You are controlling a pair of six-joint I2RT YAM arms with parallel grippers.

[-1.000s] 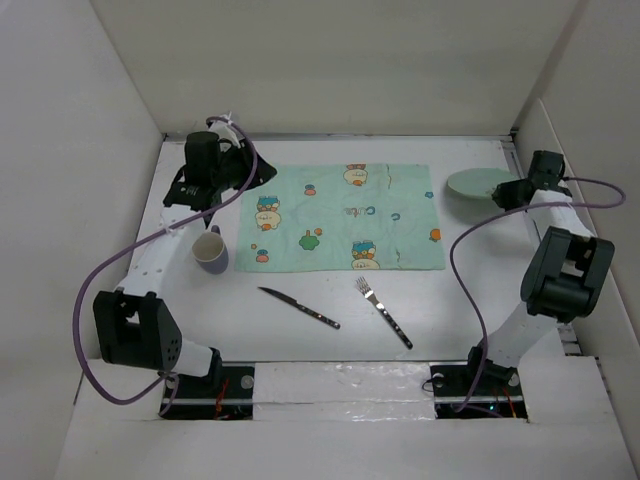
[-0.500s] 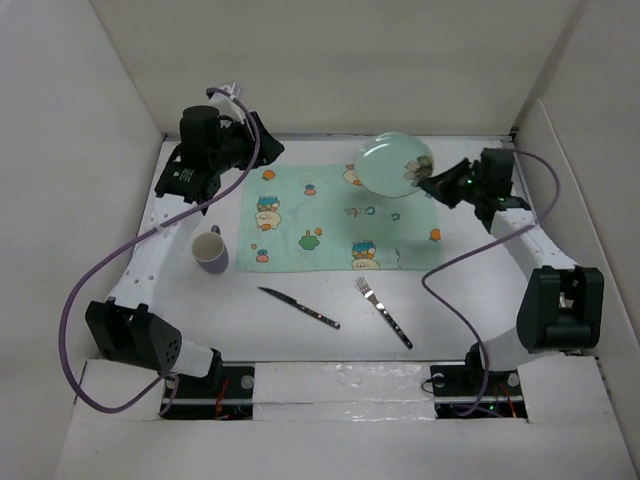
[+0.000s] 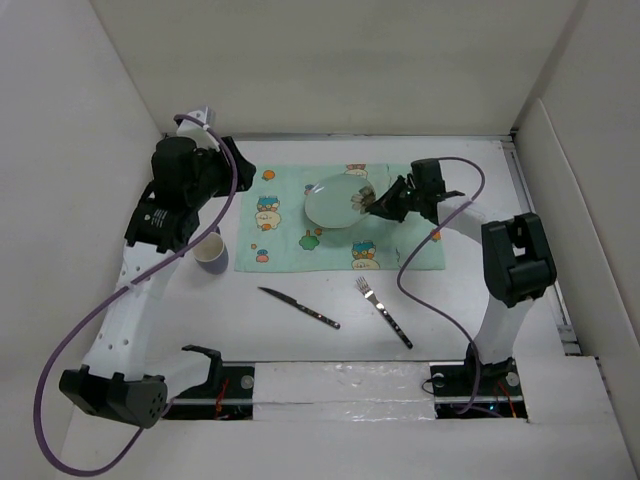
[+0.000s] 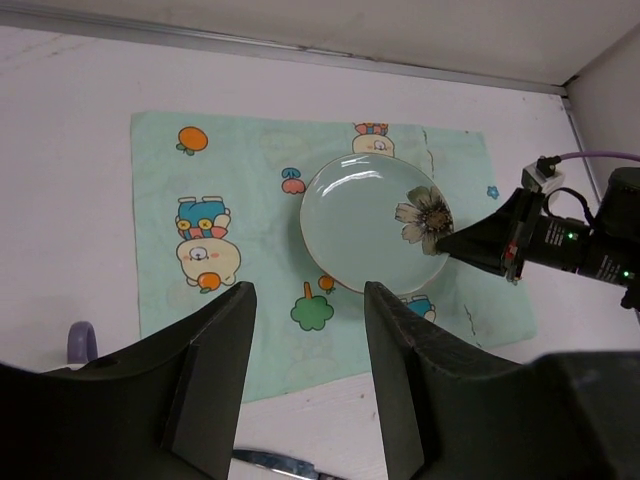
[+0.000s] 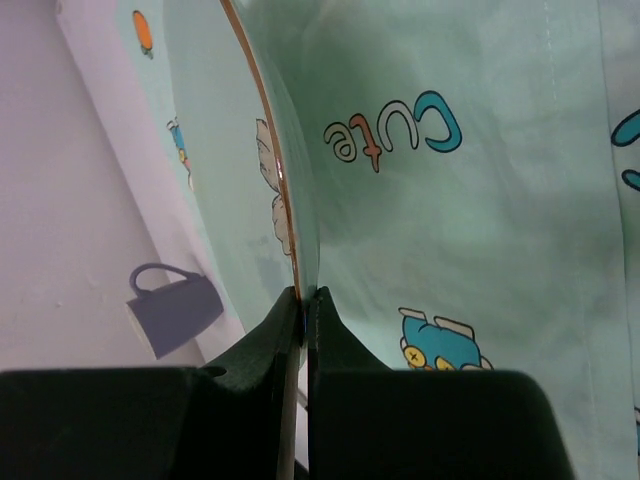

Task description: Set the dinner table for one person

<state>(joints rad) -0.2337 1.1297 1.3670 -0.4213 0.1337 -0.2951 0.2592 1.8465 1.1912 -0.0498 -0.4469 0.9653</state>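
From above, the right gripper pinches the glossy, round, pale-green plate by its rim, probably to centre it over the soft printed placemat on the matte white dinner table; the left wrist view shows the left gripper spread and empty overhead, and the right wrist view shows the thin black jaws clamped on the gold-edged rim.

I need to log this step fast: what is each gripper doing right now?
Left gripper: open, holding nothing.
Right gripper: shut on the rim of the pale green flowered plate.

Bright, even light; possibly soft close-up.
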